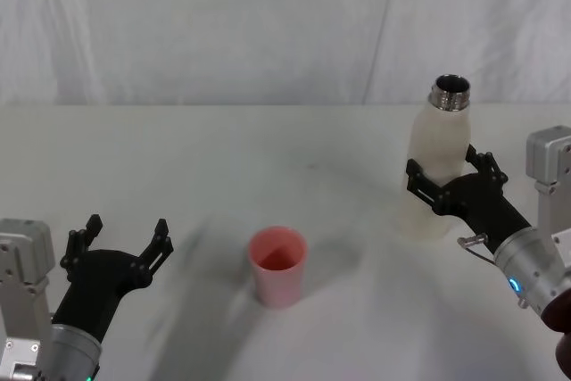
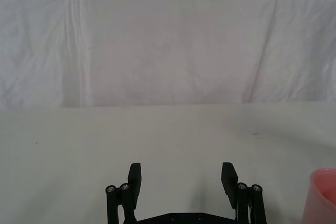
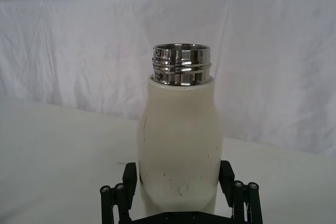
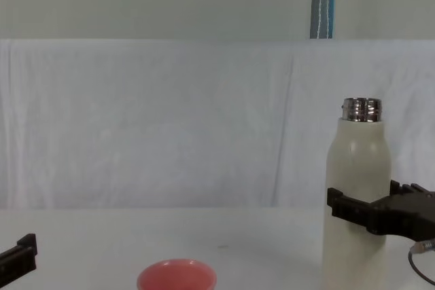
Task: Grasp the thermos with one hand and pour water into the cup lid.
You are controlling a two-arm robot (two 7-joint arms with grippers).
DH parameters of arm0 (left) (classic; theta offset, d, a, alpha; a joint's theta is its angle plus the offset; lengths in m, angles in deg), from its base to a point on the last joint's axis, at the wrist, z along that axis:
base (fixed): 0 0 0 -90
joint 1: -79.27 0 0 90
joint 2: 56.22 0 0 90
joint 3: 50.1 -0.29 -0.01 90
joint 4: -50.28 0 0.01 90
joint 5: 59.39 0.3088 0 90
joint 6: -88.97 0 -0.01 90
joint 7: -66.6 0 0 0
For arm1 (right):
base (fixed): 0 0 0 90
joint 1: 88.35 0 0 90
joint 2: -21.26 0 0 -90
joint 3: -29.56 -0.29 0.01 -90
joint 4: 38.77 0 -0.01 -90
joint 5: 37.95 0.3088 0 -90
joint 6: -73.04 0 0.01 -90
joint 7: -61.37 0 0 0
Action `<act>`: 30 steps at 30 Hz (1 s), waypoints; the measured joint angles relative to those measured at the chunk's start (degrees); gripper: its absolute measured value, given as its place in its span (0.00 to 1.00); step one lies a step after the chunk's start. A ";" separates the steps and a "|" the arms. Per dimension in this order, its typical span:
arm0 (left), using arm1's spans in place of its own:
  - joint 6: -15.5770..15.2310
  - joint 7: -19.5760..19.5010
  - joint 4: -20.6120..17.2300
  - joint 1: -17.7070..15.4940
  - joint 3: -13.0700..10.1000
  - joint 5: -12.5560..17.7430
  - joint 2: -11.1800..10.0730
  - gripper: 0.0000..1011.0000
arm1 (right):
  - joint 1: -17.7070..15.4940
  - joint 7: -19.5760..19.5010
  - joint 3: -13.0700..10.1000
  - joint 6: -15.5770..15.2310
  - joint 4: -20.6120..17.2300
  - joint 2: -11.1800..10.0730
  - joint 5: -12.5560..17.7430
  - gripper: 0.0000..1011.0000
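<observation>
The cream-white thermos stands upright on the white table at the right, its steel neck open at the top. My right gripper is open around its body about halfway up; in the right wrist view the fingers are on both sides of the thermos. The chest view shows the same open fingers around the thermos. The pink cup lid stands upright near the table's middle, to the left of the thermos and apart from it. My left gripper hangs open at the front left, nothing in it.
A white cloth hangs as a backdrop behind the table. In the left wrist view the cup lid shows at the edge, off to the side of the left gripper.
</observation>
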 joint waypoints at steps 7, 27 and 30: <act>0.00 0.00 0.00 0.00 0.00 0.00 0.00 0.99 | -1.18 0.00 0.03 -0.32 -1.32 -0.35 0.32 0.99; 0.00 0.00 0.00 0.00 0.00 0.00 0.00 0.99 | -4.53 -0.56 -0.52 -1.10 -4.50 -1.37 0.87 0.99; 0.00 0.00 0.00 0.00 0.00 0.00 0.00 0.99 | -5.05 -0.57 -0.58 -1.11 -5.11 -1.52 0.92 0.99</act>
